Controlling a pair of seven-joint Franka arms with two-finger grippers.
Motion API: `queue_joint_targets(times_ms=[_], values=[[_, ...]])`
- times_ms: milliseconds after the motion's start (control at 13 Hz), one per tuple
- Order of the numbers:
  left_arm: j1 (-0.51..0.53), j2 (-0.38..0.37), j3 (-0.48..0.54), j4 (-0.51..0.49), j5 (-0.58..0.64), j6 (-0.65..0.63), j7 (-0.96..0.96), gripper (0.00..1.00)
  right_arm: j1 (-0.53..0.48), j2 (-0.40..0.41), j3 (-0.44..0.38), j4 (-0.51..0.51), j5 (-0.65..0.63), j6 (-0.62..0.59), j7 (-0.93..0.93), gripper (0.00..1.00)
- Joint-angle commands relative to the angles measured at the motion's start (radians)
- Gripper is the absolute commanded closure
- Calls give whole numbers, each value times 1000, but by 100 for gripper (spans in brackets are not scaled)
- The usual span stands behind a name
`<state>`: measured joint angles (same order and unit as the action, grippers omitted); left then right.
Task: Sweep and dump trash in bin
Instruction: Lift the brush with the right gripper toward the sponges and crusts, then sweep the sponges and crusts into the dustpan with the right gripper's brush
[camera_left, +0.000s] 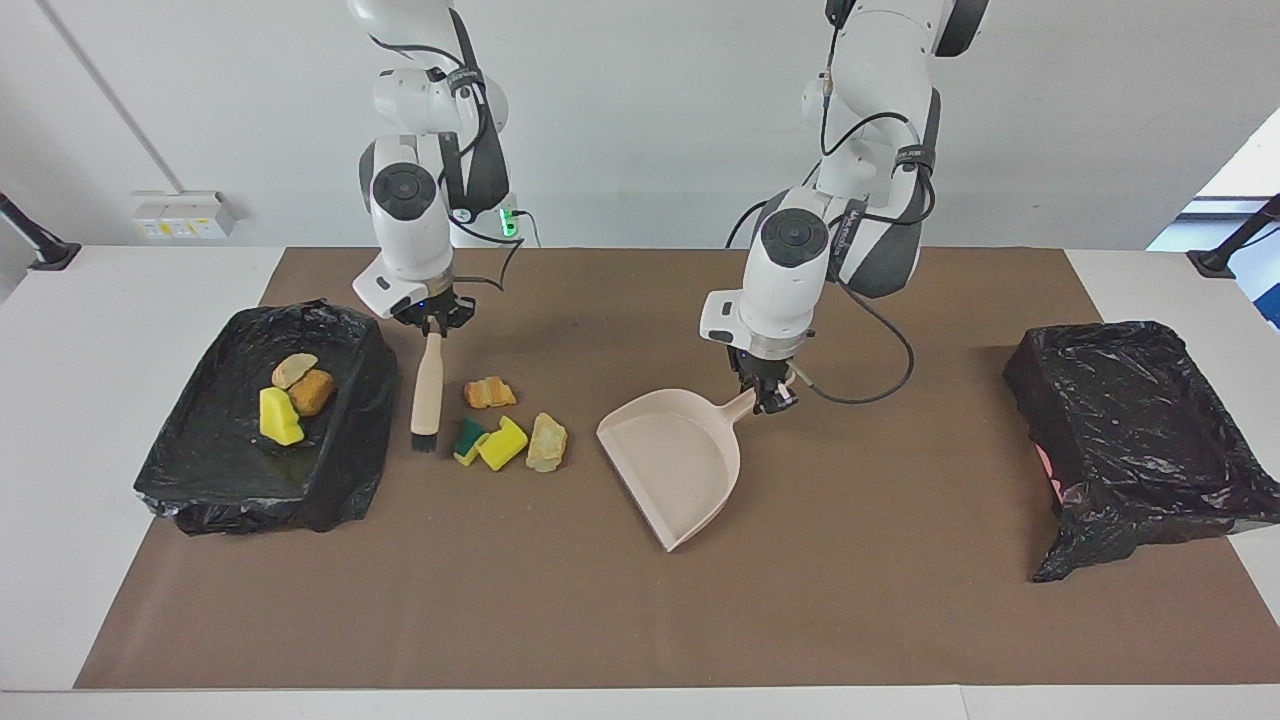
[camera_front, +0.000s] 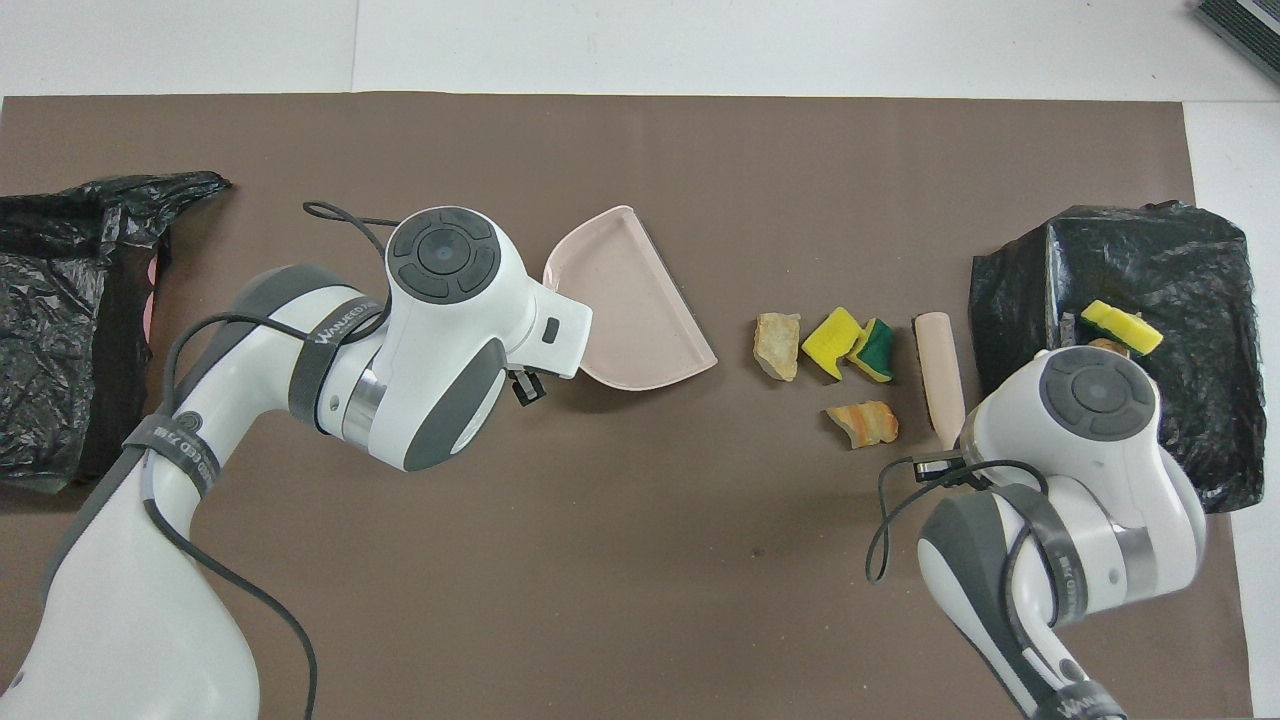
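left tool (camera_left: 766, 396) pinches dustpan (camera_left: 672, 462) handle | right tool (camera_left: 432, 322) grips brush (camera_left: 427, 388) (bristles down) beside scraps (camera_left: 510, 432)

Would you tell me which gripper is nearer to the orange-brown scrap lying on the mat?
The right gripper: holding the brush, it hangs just beside the orange-brown scrap. The left gripper holds the dustpan toward the mat's middle.
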<state>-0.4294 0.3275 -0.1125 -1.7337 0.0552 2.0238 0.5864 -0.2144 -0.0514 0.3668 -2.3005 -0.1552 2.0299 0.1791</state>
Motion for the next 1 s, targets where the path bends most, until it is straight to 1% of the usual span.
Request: queue_joint_targets(times_ms=[0,77,154,230,384,461,538,691,922], values=[[-20,-42,2,-52,14,-1,16,100,16,99,18,94,-6,-45,-17,100],[-25,-42,1,-53,14,7,16,100,29,128,20,117,27,-48,-7,100],[-23,-44,1,-56,14,-2,18,100,62,137,18,127,93,-48,-6,100],[-25,-57,1,-84,14,6,27,100,82,140,18,136,144,-48,3,100],[-26,-100,2,-157,15,16,154,100,127,162,18,145,202,-31,55,100],[-26,-116,2,-187,15,22,177,100,145,183,18,160,229,-30,80,100],[-25,-122,2,-200,15,24,190,100,174,203,18,180,261,-28,107,100],[-25,-124,4,-204,17,30,274,100,228,232,18,226,327,-25,164,100],[-25,-136,4,-233,17,62,280,100,315,248,18,233,428,71,238,100]])
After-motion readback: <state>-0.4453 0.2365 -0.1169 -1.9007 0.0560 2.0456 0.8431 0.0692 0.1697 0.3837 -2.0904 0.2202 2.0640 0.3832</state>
